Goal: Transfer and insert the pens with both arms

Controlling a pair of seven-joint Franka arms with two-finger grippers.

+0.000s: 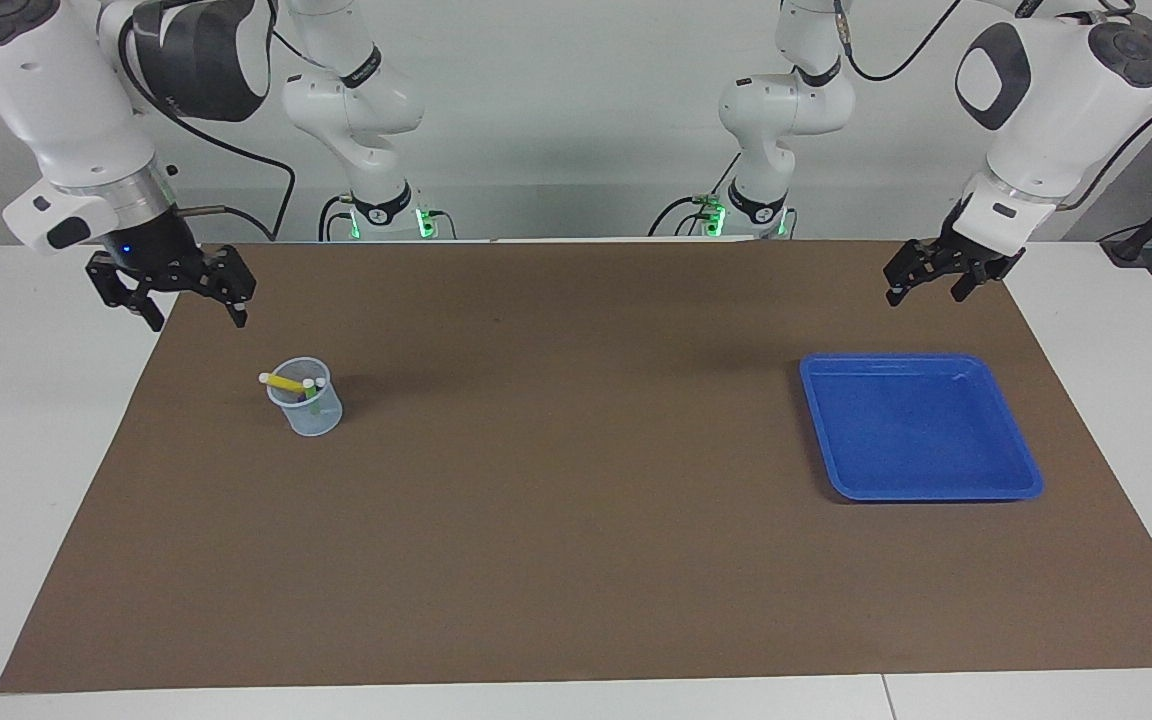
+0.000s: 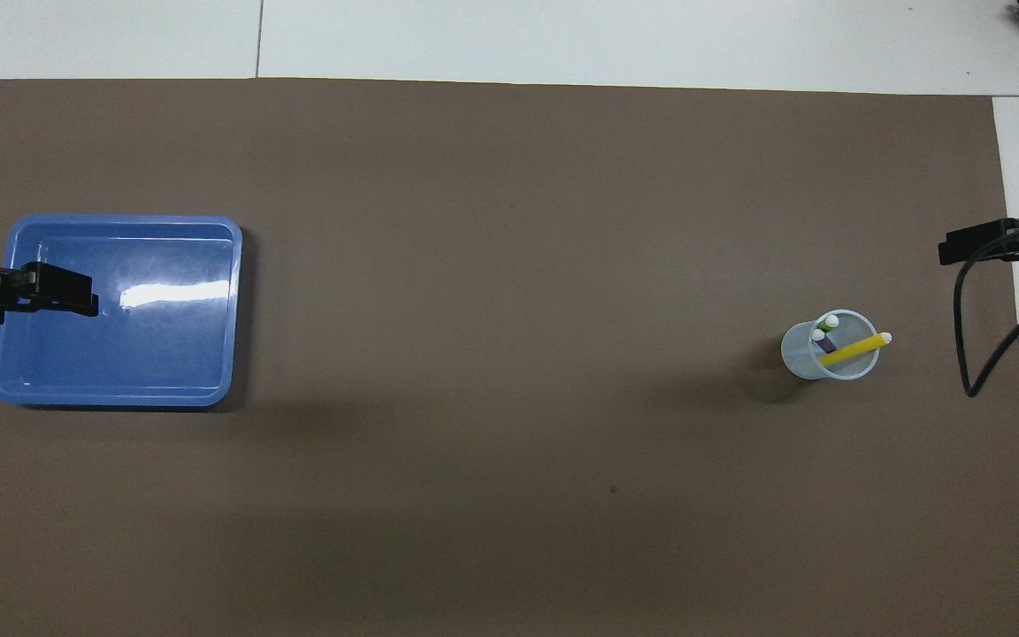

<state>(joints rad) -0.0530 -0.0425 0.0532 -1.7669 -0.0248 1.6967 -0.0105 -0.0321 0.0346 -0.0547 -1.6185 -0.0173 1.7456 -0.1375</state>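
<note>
All three pens stand in the clear cup (image 1: 305,398), toward the right arm's end of the brown mat (image 1: 576,560), so the inserting looks done: the yellow pen (image 1: 283,381) leans across the rim with its pale cap pointing to about 9 o'clock in the facing view, while the green pen (image 2: 830,324) and purple pen (image 2: 823,339) stand steeper inside. The blue tray (image 1: 1021,480), toward the left arm's end, holds nothing. The right gripper (image 1: 190,312) hangs raised with jaws wide and empty; in the facing view the cup sits at about 4 o'clock from it, well apart. The left gripper (image 1: 926,290) waits, jaws spread and empty, with the tray at about 6 o'clock from it.
</note>
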